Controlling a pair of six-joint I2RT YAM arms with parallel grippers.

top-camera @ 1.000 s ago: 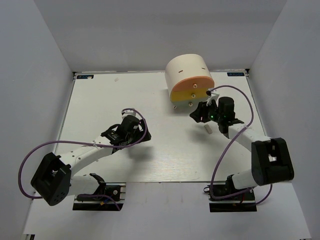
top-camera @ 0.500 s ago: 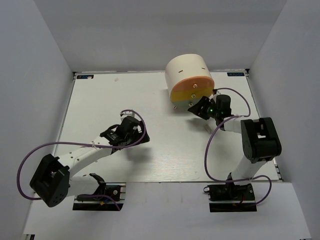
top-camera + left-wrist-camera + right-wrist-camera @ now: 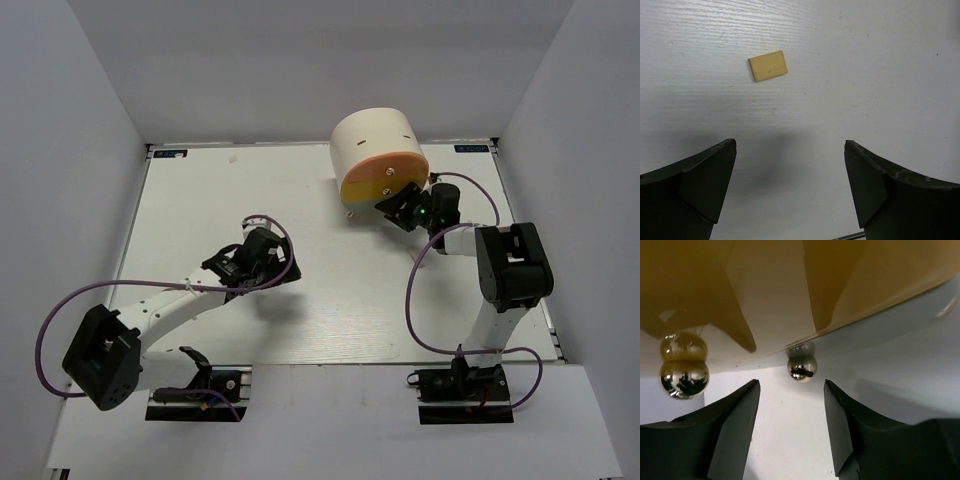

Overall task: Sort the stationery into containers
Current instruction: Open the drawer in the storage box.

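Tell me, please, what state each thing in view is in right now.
left claw: open, empty, above the table.
tan eraser: flat on the table, ahead of the left claw, untouched.
right claw: open, empty, at the drawer fronts.
knob: just ahead of the right claw's gap, not gripped.
orange drawer: looks shut.
yellow drawer: looks shut.
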